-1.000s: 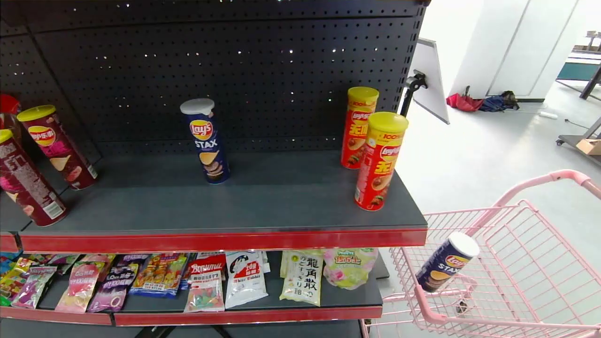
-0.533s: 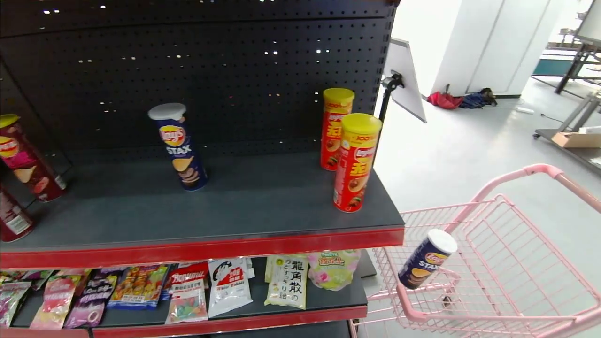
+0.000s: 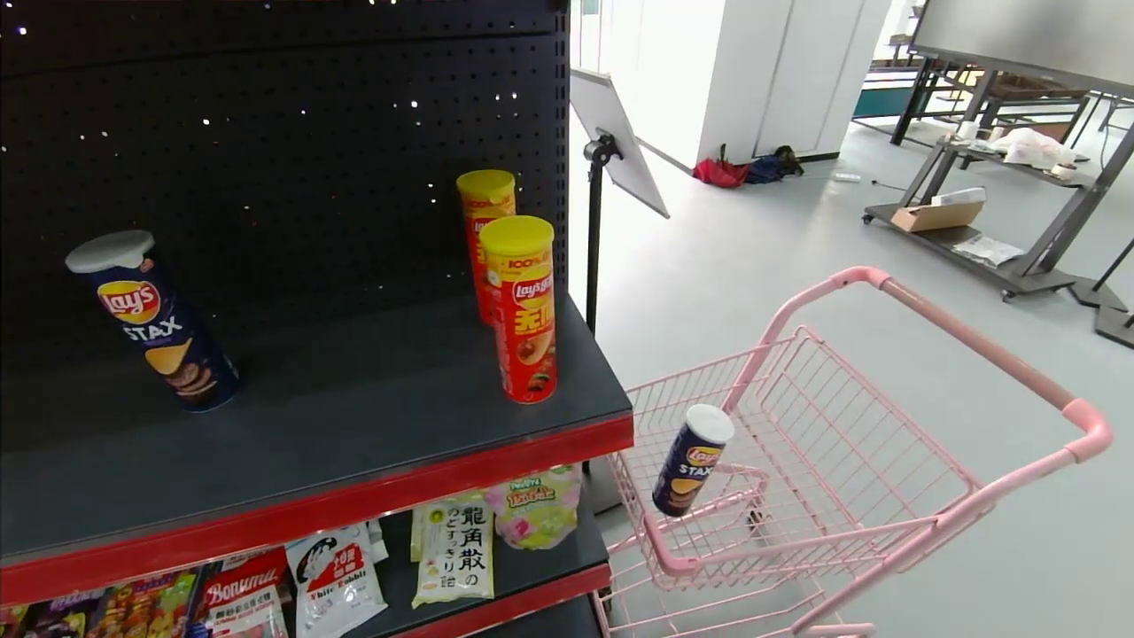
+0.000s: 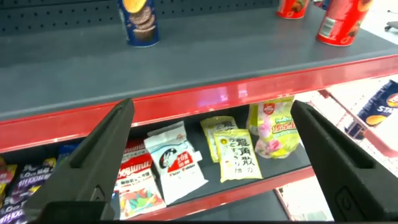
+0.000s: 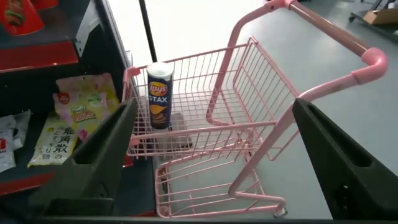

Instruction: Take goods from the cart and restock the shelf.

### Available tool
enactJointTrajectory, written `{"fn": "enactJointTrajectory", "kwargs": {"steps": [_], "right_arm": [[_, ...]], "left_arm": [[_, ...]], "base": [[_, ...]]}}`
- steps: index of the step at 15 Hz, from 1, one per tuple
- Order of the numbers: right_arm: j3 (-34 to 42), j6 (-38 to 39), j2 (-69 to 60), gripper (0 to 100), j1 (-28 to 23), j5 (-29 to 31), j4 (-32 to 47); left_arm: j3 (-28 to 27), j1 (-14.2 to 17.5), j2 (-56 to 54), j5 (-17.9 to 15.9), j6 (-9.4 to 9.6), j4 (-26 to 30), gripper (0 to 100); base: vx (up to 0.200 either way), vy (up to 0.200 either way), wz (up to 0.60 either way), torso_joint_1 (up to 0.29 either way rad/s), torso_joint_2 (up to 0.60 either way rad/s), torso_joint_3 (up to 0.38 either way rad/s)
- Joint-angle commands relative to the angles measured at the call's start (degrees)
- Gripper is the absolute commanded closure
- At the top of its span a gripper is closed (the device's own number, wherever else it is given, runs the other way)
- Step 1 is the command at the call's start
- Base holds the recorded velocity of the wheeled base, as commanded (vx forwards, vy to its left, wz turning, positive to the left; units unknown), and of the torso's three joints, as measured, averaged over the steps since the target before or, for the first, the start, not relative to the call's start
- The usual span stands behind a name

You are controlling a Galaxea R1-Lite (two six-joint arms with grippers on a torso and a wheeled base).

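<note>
A pink wire cart stands on the floor just right of the dark shelf. A blue chip can with a white lid leans in the cart's front corner. On the shelf stand another blue can at the left and two red cans with yellow lids near the right end. My left gripper is open in front of the shelf's red edge, nothing between its fingers. My right gripper is open short of the cart, facing the blue can.
Snack bags lie on the lower shelf. A sign board on a thin stand rises just past the shelf's right end. Metal racks stand far right. Bare grey floor surrounds the cart.
The head camera has turned to the right, so the shelf slid left and more of the cart came into view. The cans themselves have not moved.
</note>
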State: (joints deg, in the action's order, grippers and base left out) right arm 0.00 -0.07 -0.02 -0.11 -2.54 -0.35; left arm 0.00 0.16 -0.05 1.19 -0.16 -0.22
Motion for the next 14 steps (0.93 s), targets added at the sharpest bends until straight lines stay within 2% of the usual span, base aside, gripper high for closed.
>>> {"fn": "enactJointTrajectory", "kwargs": {"steps": [1,14], "right_arm": [[0.00,-0.01,0.02,0,0.02,-0.01,-0.09],[0.00,0.07,0.02,0,0.02,-0.01,-0.09]], "left_arm": [[0.00,0.02,0.05,0.04,-0.02,-0.04,0],[0.00,0.02,0.05,0.04,-0.02,-0.04,0]], "base": [[0.000,0.000,0.00,0.000,0.00,0.000],[0.000,0.000,0.00,-0.136,0.33,0.200]]}}
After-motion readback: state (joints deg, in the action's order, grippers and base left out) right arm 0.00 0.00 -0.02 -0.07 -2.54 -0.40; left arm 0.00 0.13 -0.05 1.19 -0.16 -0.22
